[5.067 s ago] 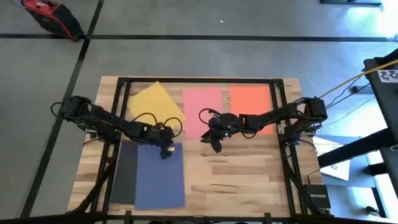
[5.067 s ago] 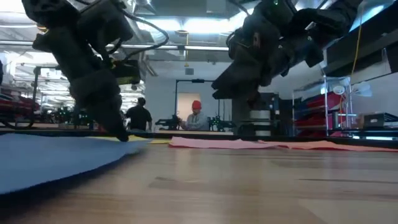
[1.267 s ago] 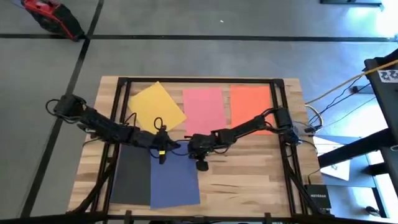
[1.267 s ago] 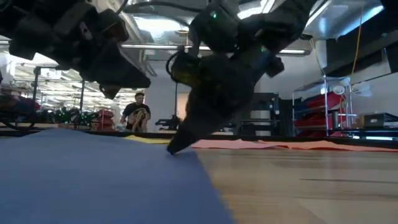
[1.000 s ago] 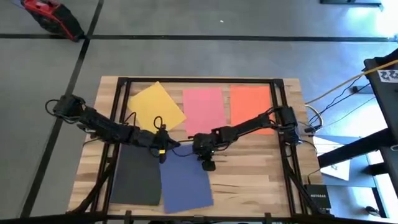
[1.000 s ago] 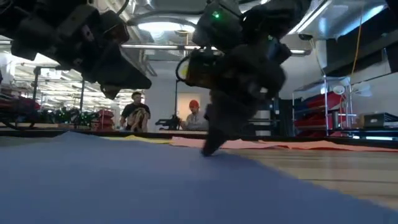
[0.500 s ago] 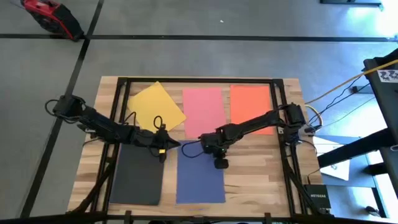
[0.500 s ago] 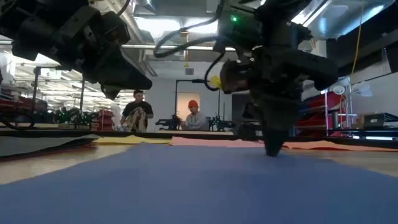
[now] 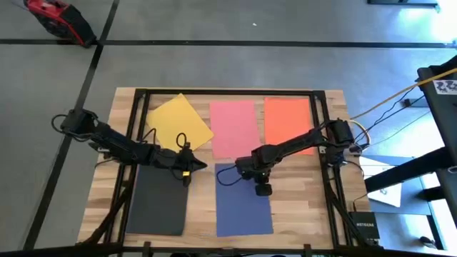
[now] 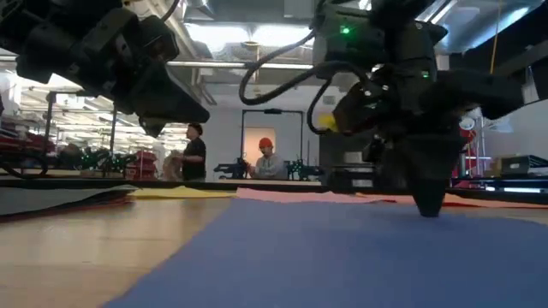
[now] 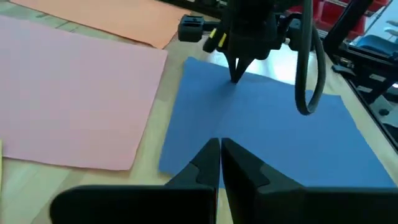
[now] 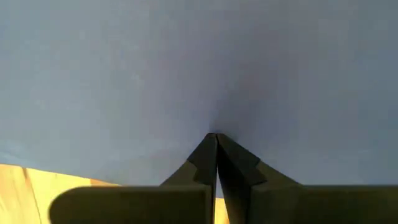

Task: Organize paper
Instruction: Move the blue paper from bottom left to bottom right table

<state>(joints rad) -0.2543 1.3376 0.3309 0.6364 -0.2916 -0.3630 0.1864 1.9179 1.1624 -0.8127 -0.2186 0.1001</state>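
Blue paper point(image 9: 243, 200) lies flat at the table's near middle, long axis running near to far. I have the right gripper point(image 9: 261, 187), fingers together, pressing its far-right part; left gripper point(image 9: 187, 175), jaws together, hovers left.

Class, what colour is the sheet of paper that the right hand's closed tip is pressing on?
Dark blue paper sheet, under the right hand; clearest in the high view.

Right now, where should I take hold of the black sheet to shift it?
The black sheet lies flat on the table, so there is no edge to pinch. Bring the left claw, shut and hovering near its top right corner, straight down there and drag, as the right claw does on the blue sheet.
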